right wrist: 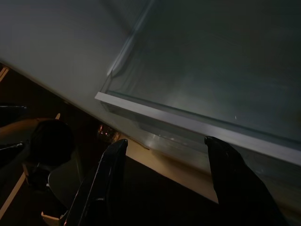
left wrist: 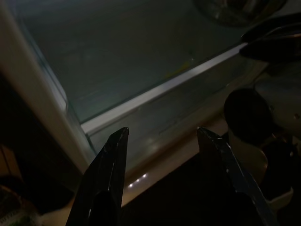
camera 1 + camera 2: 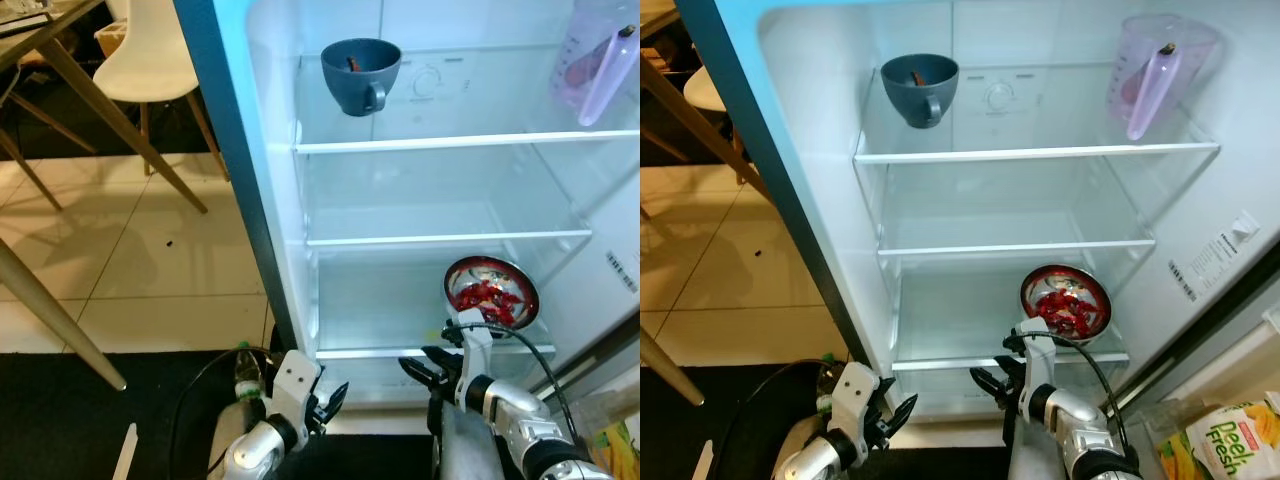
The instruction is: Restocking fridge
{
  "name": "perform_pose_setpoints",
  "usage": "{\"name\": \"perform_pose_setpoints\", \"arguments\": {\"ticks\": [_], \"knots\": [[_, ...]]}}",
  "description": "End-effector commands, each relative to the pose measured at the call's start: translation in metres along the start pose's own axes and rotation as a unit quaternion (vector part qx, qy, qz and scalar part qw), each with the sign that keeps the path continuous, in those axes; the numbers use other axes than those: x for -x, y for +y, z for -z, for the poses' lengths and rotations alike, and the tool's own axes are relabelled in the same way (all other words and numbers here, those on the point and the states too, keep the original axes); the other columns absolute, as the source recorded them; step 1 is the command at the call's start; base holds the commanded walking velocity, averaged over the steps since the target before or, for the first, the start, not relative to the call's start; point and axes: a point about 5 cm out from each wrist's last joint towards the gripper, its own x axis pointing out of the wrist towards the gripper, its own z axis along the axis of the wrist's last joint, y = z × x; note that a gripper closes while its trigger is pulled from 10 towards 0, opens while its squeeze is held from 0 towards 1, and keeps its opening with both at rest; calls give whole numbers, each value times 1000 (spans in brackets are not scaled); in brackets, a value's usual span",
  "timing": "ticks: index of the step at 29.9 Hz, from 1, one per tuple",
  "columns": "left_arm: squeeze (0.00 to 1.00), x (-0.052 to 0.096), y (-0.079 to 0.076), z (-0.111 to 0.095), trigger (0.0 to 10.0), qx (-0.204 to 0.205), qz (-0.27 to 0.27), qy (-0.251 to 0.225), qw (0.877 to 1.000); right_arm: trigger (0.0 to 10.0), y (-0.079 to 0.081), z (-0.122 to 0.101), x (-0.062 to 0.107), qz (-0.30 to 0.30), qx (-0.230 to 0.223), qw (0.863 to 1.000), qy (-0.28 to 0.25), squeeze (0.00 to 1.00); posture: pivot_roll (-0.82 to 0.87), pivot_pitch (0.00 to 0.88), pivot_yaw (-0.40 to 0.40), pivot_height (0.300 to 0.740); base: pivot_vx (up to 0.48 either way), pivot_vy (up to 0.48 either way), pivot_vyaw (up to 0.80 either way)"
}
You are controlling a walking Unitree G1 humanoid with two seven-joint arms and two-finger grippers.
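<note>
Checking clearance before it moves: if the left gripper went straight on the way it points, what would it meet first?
Probably the front edge of the lowest glass shelf, which lies just beyond the open left gripper; depth is unclear.

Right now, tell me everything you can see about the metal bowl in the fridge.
The bowl is round, shiny metal with a red-tinted rim, holding chopped red food. It sits upright and uncovered on the lowest glass shelf, toward the right, near the front edge. Nothing but the shelf touches it. The right claw hangs open just in front of and below it.
</note>
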Motion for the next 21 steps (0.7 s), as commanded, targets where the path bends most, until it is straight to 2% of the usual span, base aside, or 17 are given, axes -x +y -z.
{"name": "perform_pose_setpoints", "arguments": {"ticks": [1, 4, 11, 13, 21], "knots": [[0, 7, 3, 8, 10000, 1, -6, 14, 1000, 10000, 4, 10, 0, 1, -11, 1000, 13, 0, 13, 109, 45, 462, 0, 0, 0], [0, 9, 3, 13, 10000, -2, -1, 32, 999, 10000, 6, 17, -1, 16, -9, 999, 29, 0, 12, 105, 44, 476, 0, 0, 0], [0, 14, 0, 25, 10000, 5, 7, 62, 998, 10000, 6, 29, 2, 45, -7, 997, 59, 0, 7, 99, 43, 476, 0, 0, 0], [0, 16, 0, 28, 10000, 7, 6, 68, 998, 10000, 10, 41, 4, 42, -15, 996, 78, 0, 8, 96, 42, 476, 0, 0, 0], [0, 17, 3, 29, 10000, 10, -3, 71, 997, 10000, 16, 47, 3, 34, -23, 995, 86, 0, 8, 91, 39, 476, 0, 0, 0]]}}
